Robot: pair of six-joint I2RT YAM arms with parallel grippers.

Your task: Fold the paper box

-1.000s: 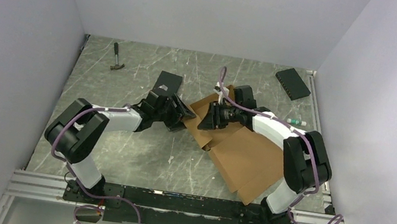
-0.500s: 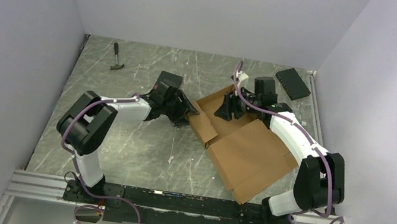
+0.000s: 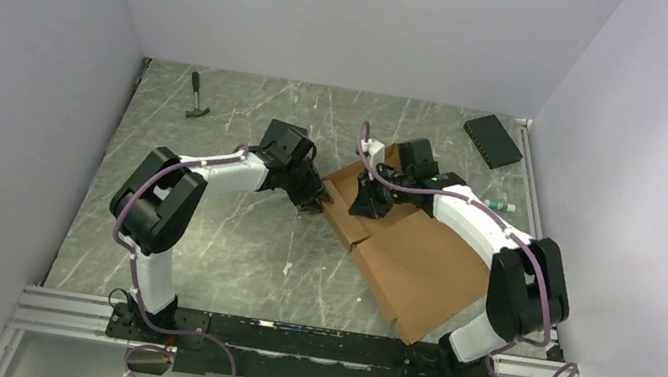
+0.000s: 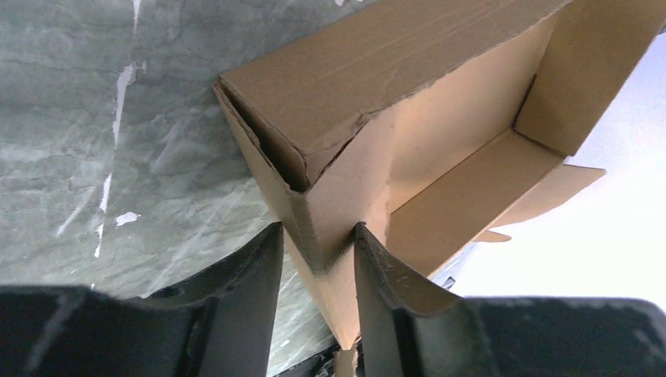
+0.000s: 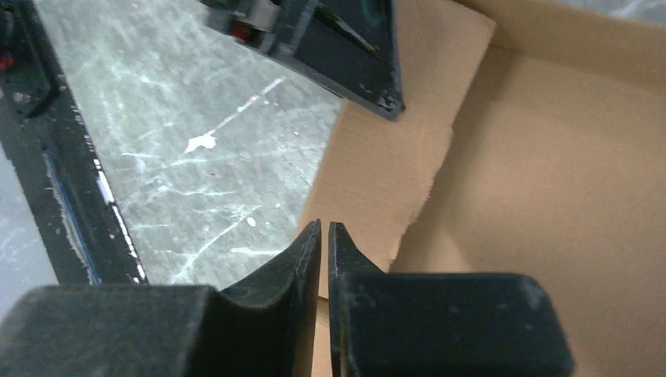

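The brown paper box (image 3: 415, 257) lies open right of centre, with its tray part raised at the far left and its flat lid panel toward the near right. My left gripper (image 3: 315, 198) stands at the tray's left corner. In the left wrist view its fingers (image 4: 369, 263) straddle the corner wall (image 4: 330, 212). My right gripper (image 3: 363, 200) hovers over the tray's left flap (image 5: 393, 157), fingers (image 5: 310, 243) shut with nothing between them. The left gripper's black finger (image 5: 369, 71) shows beyond that flap.
A hammer (image 3: 197, 98) lies at the far left of the marbled table. A flat black box (image 3: 493, 140) lies at the far right corner, and a white marker (image 3: 500, 206) rests by the right wall. A metal rail (image 3: 286, 338) runs along the near edge.
My left gripper moved right onto the box's left corner and began closing around its wall. The right gripper shifted a little over the tray's left part. The box shifted slightly.
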